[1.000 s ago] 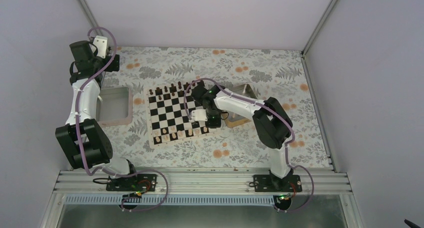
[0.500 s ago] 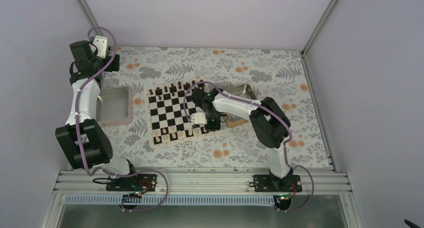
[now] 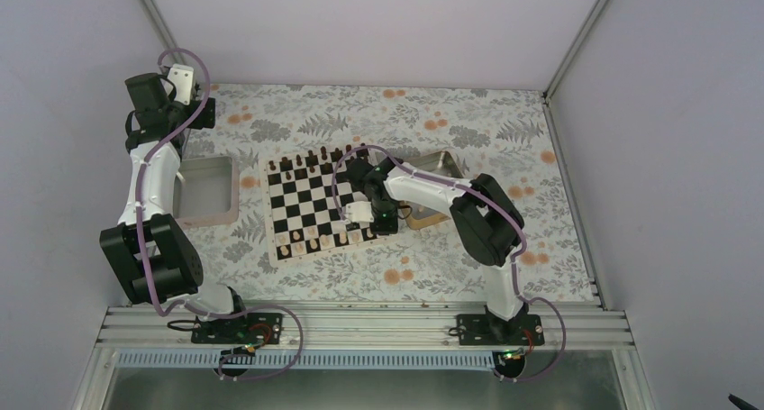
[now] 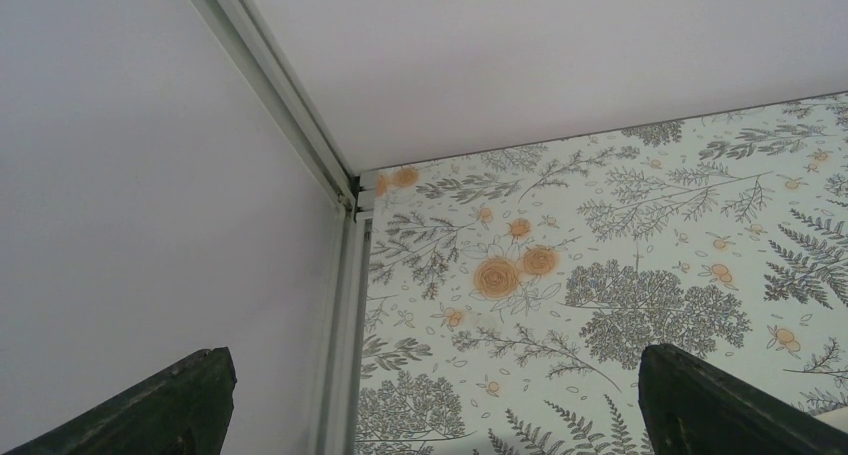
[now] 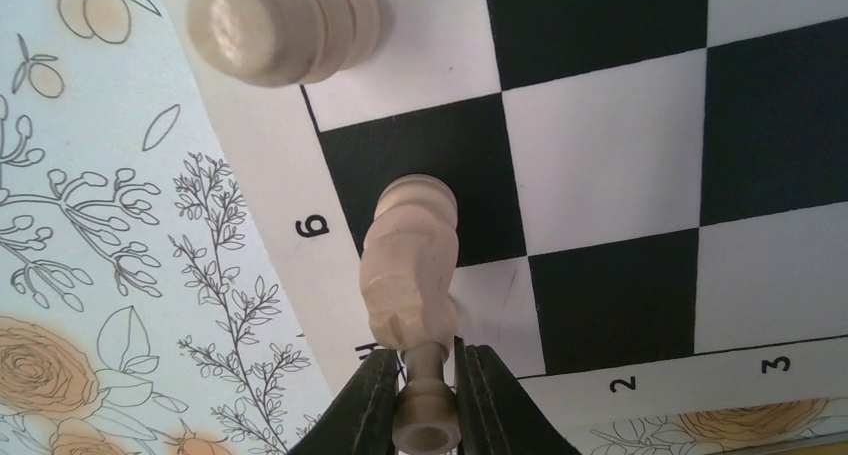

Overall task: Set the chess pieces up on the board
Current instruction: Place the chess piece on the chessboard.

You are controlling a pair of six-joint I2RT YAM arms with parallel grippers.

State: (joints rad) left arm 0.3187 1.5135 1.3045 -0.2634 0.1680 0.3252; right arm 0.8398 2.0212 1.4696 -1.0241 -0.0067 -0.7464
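Observation:
The board (image 3: pixel 306 203) lies mid-table, and its right near corner fills the right wrist view (image 5: pixel 600 145). Light tan chess pieces (image 3: pixel 311 239) stand along its near edge, dark ones (image 3: pixel 311 162) along its far edge. My right gripper (image 3: pixel 368 225) hangs over that corner, also seen in the right wrist view (image 5: pixel 420 405). It is shut on the narrow neck of a light tan piece (image 5: pixel 410 275), whose far end is over a black square by the border. Another light piece (image 5: pixel 280 25) stands close by. My left gripper (image 3: pixel 203 113) is open and empty at the far left, also seen in the left wrist view (image 4: pixel 440 415).
A gold tin tray (image 3: pixel 441 167) sits right of the board, partly behind my right arm. A pale pinkish-rimmed tray (image 3: pixel 205 191) sits left of the board. Enclosure walls and metal posts (image 4: pixel 300 105) bound the floral table.
My right wrist has shifted slightly left and nearer, toward the board's right near corner, with the piece held. The left arm has not moved.

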